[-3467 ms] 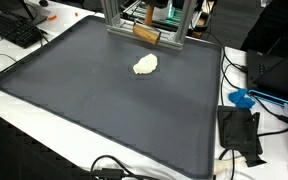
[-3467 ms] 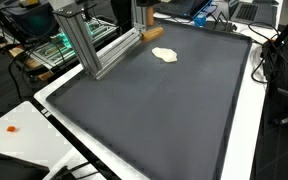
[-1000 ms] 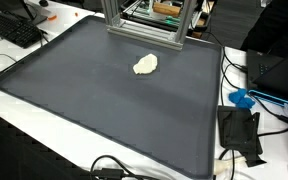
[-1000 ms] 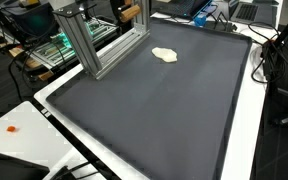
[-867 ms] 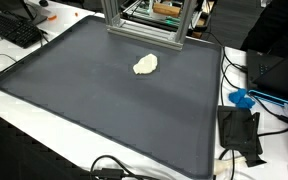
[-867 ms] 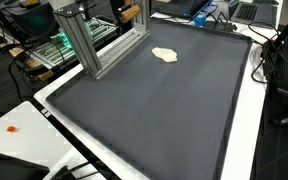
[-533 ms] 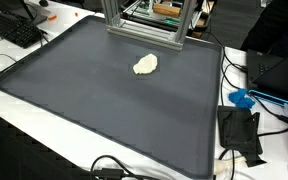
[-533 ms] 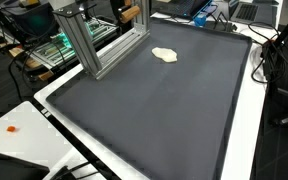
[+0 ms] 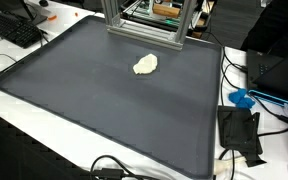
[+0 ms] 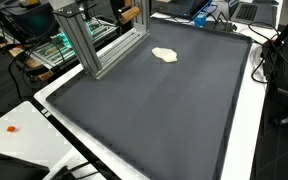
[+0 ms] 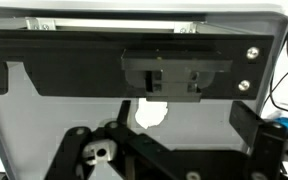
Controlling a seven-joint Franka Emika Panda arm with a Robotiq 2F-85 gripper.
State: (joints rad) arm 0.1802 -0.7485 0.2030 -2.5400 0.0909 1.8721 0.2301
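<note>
A cream lump [image 9: 145, 65] lies on the dark mat [image 9: 104, 110], toward its far side, and shows in both exterior views [image 10: 164, 54]. Behind the mat stands an aluminium frame [image 10: 84, 45], with a brown block [image 10: 130, 13] resting up inside it [image 9: 165, 8]. The arm and gripper are out of sight in both exterior views. In the wrist view my gripper [image 11: 182, 108] shows two dark fingers [image 11: 241, 112] standing far apart with nothing between them. The cream lump [image 11: 151, 113] lies on the surface beyond them, close to one finger. A black bar [image 11: 134, 65] crosses that view.
A keyboard [image 9: 14, 30] lies off one corner of the mat. A blue object [image 9: 242, 98], a black box [image 9: 239, 132] and cables sit on the white table edge. The mat has a raised rim [image 10: 49, 105]. Electronics stand behind the frame [image 10: 49, 45].
In the last second nothing has visibly moved in the exterior views. Since 3.5 s ago the brown block has gone from the frame's foot by the mat up into the frame.
</note>
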